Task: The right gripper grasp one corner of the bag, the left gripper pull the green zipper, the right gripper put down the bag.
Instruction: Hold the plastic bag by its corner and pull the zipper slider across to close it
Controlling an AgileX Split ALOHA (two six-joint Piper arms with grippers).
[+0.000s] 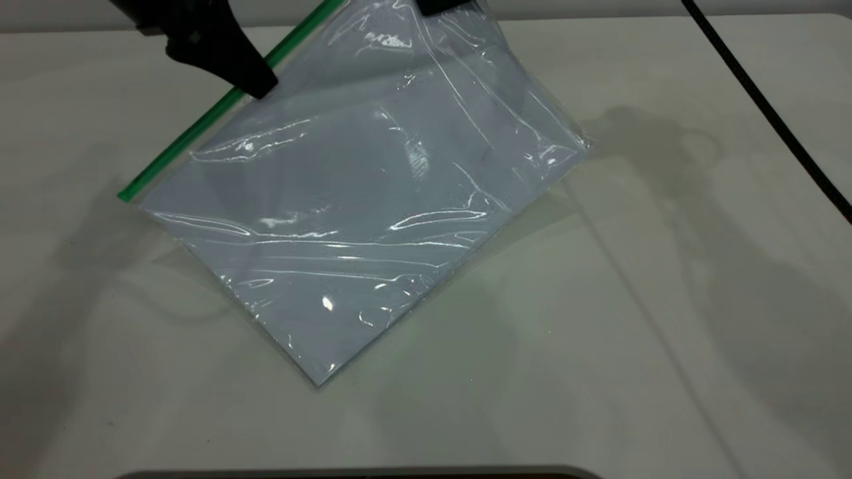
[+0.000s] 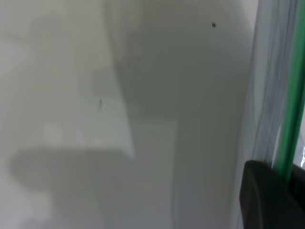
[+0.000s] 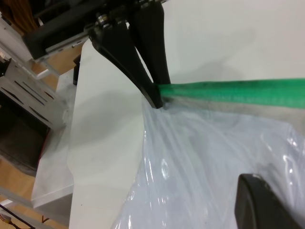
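Bag [image 1: 359, 219] hung tilted, low corner on bench [image 1: 665, 332]; right tool [image 1: 442, 5] at top corner, grip unclear. Left tool [image 1: 256, 83] pinched zipper [image 1: 193, 143]; remaining: pull, put-down.

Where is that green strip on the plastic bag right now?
The green zipper runs along the bag's upper-left edge in the exterior view, with the left gripper closed on it.

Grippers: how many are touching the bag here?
2. The left gripper is clamped on the green zipper; the right gripper holds the bag at its top corner, mostly out of frame.
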